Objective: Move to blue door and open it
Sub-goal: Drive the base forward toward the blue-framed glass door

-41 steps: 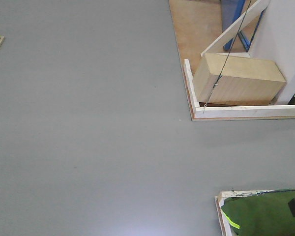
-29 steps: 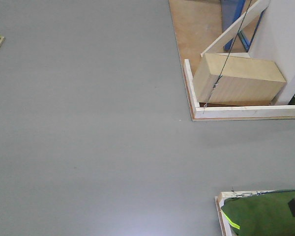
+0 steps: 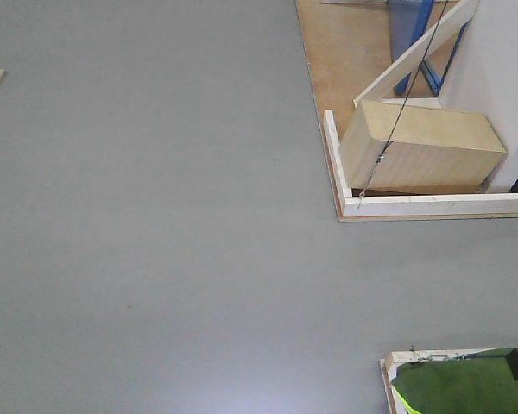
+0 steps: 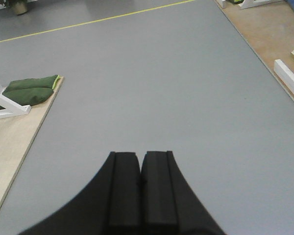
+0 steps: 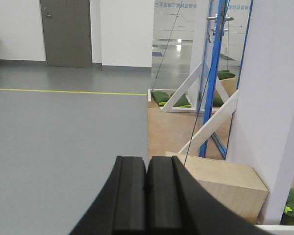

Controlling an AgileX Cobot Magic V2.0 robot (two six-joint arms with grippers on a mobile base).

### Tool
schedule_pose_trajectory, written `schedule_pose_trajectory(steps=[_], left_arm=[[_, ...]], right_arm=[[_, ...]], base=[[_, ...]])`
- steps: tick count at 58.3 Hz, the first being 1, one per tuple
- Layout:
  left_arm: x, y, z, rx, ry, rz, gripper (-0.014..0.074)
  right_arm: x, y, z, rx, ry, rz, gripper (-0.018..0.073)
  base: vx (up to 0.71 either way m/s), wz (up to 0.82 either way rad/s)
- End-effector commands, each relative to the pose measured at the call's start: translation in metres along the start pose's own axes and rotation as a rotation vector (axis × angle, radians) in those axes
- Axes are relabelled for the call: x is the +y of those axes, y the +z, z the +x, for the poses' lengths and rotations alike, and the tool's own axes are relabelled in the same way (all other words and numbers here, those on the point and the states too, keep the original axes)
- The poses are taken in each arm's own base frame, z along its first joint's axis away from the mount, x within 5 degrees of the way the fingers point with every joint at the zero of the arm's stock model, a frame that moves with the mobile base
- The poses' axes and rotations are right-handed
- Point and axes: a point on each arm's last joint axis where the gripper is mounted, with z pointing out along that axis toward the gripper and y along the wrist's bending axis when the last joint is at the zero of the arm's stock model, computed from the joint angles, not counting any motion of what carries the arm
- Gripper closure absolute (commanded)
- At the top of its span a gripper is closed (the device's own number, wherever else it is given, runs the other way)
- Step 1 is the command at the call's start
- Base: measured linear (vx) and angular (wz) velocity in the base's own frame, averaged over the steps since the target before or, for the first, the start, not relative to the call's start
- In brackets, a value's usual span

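Observation:
The blue door [image 5: 211,98] stands on edge ahead and to the right in the right wrist view, a thin bright-blue panel with silver lever handles [image 5: 214,17] near the top. Its blue foot [image 3: 407,26] shows at the top right of the front view, behind a white brace. My right gripper [image 5: 147,159] is shut and empty, low in its view and well short of the door. My left gripper [image 4: 140,155] is shut and empty over bare grey floor.
A tan wooden box [image 3: 423,151] lies on a wooden platform inside a white frame base [image 3: 432,205], with a white diagonal brace [image 3: 414,52] and a black cord [image 3: 397,112]. A white panel [image 5: 274,98] stands at the right. Green sandbags lie at the lower right [image 3: 457,388] and at the left [image 4: 29,90].
The box, frame and green sandbag have slid down a little in the front view, and more of the door's blue foot shows at the top. Both grippers stay shut.

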Motion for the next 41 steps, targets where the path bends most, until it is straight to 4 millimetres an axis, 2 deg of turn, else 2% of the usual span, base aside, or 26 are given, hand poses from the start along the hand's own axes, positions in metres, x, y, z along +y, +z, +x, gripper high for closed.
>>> schedule_pose_trajectory(steps=[1, 41], left_arm=[[0.0006, -0.0013, -0.0082, -0.089, -0.002, -0.006, 0.0526], [0.0006, -0.0014, -0.0082, -0.089, -0.001, -0.006, 0.0526]], right_arm=[[-0.0008, -0.0007, -0.0015, -0.079, -0.012, 0.014, 0.057], [-0.0002, -0.0008, -0.0017, -0.081, -0.011, 0.004, 0.057]], base=[[0.15, 0.0], [0.23, 0.03]])
